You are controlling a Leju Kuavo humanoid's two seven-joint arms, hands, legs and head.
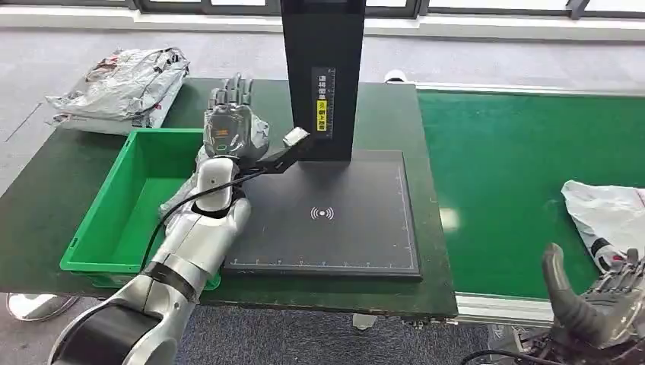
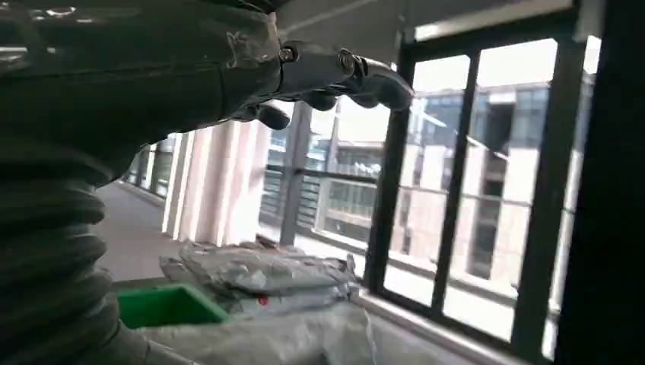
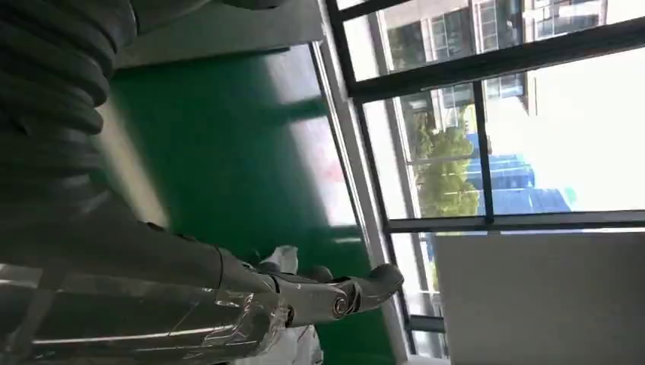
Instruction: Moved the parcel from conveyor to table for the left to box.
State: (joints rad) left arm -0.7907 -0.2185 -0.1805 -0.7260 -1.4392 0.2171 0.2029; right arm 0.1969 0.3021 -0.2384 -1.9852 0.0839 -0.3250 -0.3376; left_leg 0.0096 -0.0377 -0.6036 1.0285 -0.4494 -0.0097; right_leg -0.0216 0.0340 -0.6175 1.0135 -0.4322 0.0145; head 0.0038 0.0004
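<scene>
A white parcel [image 1: 608,217] lies on the green conveyor [image 1: 517,175] at the right; bits of it [image 3: 286,258] peek out behind my right hand's fingers [image 3: 335,295]. My right hand [image 1: 601,300] hovers just in front of that parcel, fingers apart and empty. A crumpled grey parcel [image 1: 181,199] lies under my left arm, across the green box's [image 1: 106,213] right rim. My left hand [image 1: 232,114] stretches forward above it with fingers straight, gripping nothing. The left wrist view has this grey parcel [image 2: 304,334] well away from the outstretched fingers [image 2: 342,72].
A black scanner post [image 1: 323,68] rises from a black pad [image 1: 342,228] mid-table. A pile of grey parcels [image 1: 122,87] sits at the table's back left corner, also seen as the pile [image 2: 258,277] beyond the green box [image 2: 167,304].
</scene>
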